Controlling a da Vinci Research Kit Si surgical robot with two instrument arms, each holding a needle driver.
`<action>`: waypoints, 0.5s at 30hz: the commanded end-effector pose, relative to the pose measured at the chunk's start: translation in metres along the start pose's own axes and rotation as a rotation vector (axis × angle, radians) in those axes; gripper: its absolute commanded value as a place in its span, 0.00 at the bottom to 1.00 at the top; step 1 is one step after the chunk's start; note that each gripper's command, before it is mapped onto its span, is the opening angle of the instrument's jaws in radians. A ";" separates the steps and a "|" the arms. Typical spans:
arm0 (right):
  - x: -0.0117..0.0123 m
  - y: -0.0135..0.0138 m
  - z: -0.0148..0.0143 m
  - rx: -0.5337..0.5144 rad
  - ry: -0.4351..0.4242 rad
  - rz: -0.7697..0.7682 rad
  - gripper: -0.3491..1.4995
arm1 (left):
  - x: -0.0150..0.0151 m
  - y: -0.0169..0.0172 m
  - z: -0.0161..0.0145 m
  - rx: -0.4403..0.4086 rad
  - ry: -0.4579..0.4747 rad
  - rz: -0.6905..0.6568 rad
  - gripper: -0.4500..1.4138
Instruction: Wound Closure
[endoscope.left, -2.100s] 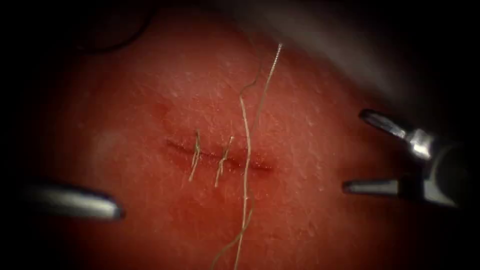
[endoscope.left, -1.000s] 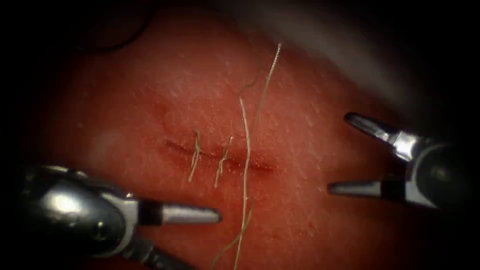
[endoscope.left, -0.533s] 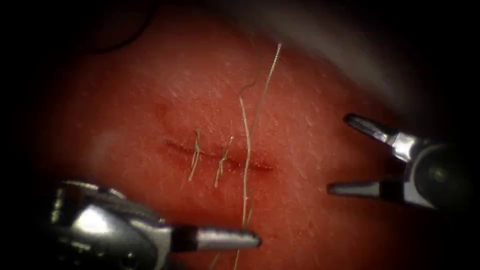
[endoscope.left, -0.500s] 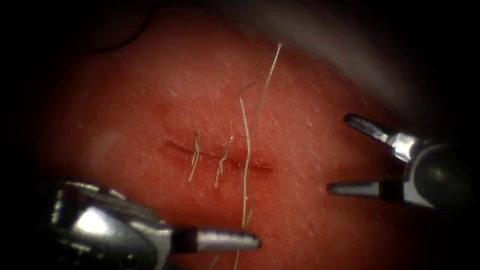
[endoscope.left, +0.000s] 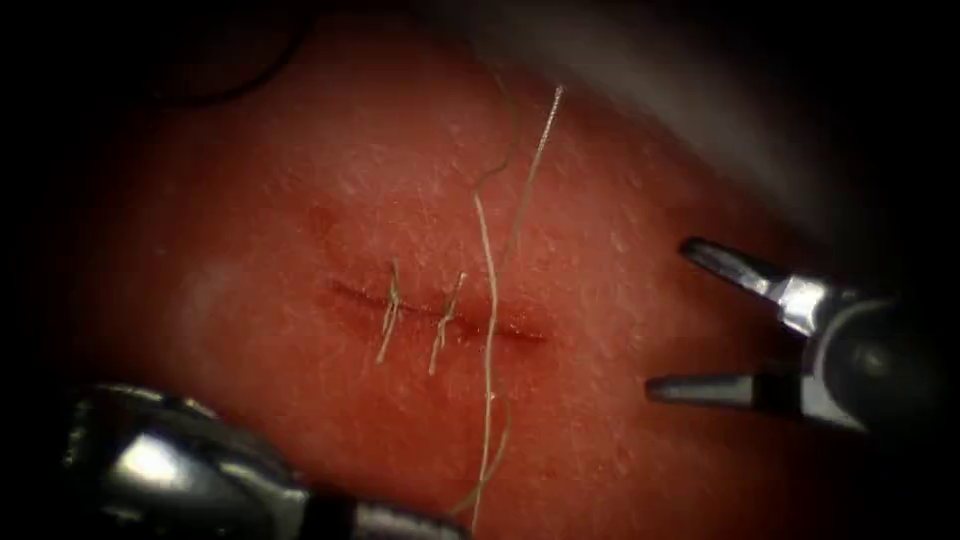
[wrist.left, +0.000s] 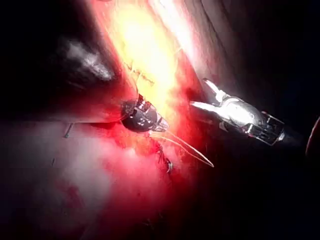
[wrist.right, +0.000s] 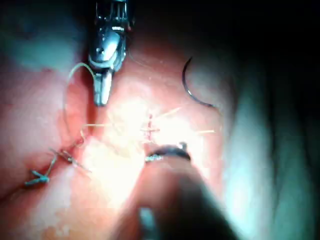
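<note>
The left tool (endoscope.left: 400, 520) is reaching in over the tissue's (endoscope.left: 250, 220) near left corner, and its jaws are pressing together; in the left wrist view they are pinching the thread (endoscope.left: 489, 400), with two strands running away from the left tool's (wrist.left: 159, 127) tip. In the right wrist view the same tool (wrist.right: 101, 97) is pointing down at the tissue with a loop of thread (wrist.right: 75, 70) curling beside it. In the endoscope view the thread is running up from that tool, crossing the cut (endoscope.left: 520, 334) near its right end and trailing on toward the tissue's far edge in two pale strands. Left of that crossing, two short stitches (endoscope.left: 388, 312) are sitting across the cut with their cut ends sticking out on either side. The right tool (endoscope.left: 668, 318) is hovering to the right of the cut, well apart from it, with its jaws spreading wide and gripping nothing; the left wrist view is also showing this tool (wrist.left: 198, 93) gaping. The needle (wrist.right: 191, 89) is lying loose on the tissue, well apart from both tools and from the stitches, and neither tool is gripping it; it is not in the tissue.
</note>
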 end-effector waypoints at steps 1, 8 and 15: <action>0.0004 -0.0002 0.0002 0.027 0.011 -0.004 0.88 | -0.0006 0.0000 0.0007 0.001 0.000 -0.005 0.05; 0.0018 -0.0014 -0.0006 0.124 0.051 0.007 0.73 | -0.0017 -0.0023 0.0016 0.011 -0.005 0.055 0.05; 0.0018 -0.0025 -0.0007 0.208 0.014 -0.016 0.60 | -0.0014 -0.0046 0.0023 0.033 0.003 0.061 0.05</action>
